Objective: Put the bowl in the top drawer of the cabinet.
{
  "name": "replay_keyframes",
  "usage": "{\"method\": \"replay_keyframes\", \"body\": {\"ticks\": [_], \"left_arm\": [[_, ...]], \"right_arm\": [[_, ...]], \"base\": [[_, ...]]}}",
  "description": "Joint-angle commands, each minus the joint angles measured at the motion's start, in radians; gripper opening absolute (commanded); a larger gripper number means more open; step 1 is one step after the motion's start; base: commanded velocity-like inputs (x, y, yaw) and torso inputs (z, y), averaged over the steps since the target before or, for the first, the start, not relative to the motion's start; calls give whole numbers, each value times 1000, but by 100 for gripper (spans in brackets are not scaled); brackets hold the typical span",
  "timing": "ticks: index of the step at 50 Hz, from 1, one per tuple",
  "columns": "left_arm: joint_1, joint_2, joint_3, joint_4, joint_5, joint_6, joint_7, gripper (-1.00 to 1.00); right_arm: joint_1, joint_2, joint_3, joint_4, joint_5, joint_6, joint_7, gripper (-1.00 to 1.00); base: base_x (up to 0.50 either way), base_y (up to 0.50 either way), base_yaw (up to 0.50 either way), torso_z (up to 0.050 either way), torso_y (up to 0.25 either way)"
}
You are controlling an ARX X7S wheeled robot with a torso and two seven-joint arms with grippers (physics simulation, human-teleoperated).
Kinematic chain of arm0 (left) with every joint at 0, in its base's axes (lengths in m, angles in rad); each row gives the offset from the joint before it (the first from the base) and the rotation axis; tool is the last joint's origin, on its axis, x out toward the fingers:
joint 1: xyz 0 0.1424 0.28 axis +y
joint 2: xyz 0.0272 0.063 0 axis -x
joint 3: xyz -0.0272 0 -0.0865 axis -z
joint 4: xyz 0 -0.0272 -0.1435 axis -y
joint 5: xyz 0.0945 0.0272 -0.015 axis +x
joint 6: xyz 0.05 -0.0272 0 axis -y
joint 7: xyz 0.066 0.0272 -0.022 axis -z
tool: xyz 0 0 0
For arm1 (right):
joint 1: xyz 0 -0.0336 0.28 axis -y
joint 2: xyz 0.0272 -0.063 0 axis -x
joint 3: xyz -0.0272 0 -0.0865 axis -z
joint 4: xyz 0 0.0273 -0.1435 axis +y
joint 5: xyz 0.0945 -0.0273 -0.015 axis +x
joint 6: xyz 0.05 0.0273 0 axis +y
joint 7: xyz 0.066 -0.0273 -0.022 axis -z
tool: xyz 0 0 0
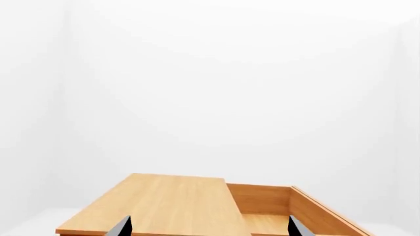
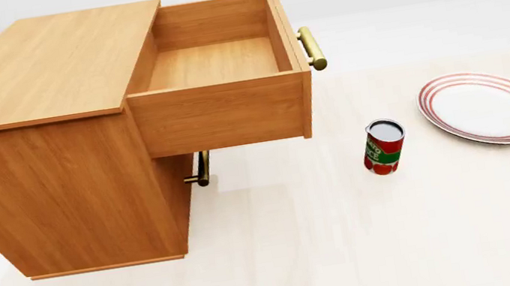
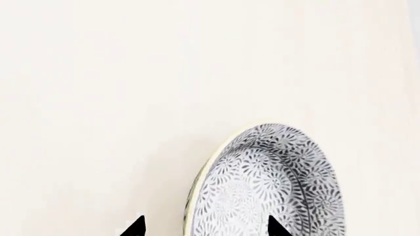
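Floor (image 2: 352, 250): pale cream, matte, running into plain white walls; room otherwise featureless.

Cabinet (image 2: 41, 129): light-brown wood, flat top, standing at the left of the head view. Its long axis runs away from the camera. Top drawer (image 2: 218, 61) pulled fully out toward the right, interior bare wood, brass bar handle on its front face. Lower drawer closed; only its brass handle (image 2: 202, 168) shows beneath the open one.

Plate (image 2: 485, 107): white with red rim rings, flat on the floor at the right, well apart from the cabinet.

Can (image 2: 384, 146): red and green label, upright, between plate and cabinet, near the open drawer's front corner.

Bowl (image 3: 276, 187): speckled grey-blue, seen only in the right wrist view, on the floor, opening tilted toward the camera.

Right gripper (image 3: 204, 228): two dark fingertips spread apart, straddling the bowl's near rim; contact cannot be told.

Left gripper (image 1: 208, 227): fingertips parted, holding nothing, held back in front of the cabinet.
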Motion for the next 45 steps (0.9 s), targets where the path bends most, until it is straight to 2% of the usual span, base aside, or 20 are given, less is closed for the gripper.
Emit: {"method": "replay_keyframes", "body": {"ticks": [1, 23, 34, 45], "left_arm": [[-5, 2, -2, -1, -10, -4, -8, 100], [-19, 14, 7, -7, -7, -21, -12, 100], [-16, 8, -8, -7, -29, -18, -24, 100], [-12, 7, -24, -9, -48, -21, -33, 100]], "right_arm": [[21, -36, -25, 20, -19, 26, 9, -100], [-11, 3, 1, 10, -1, -6, 4, -100], [68, 36, 14, -58, 1, 34, -14, -100], [211, 22, -10, -135, -29, 122, -34, -100]], "base": [[0, 0, 0, 0, 0], [0, 0, 0, 0, 0], [0, 0, 0, 0, 0], [0, 0, 0, 0, 0]]}}
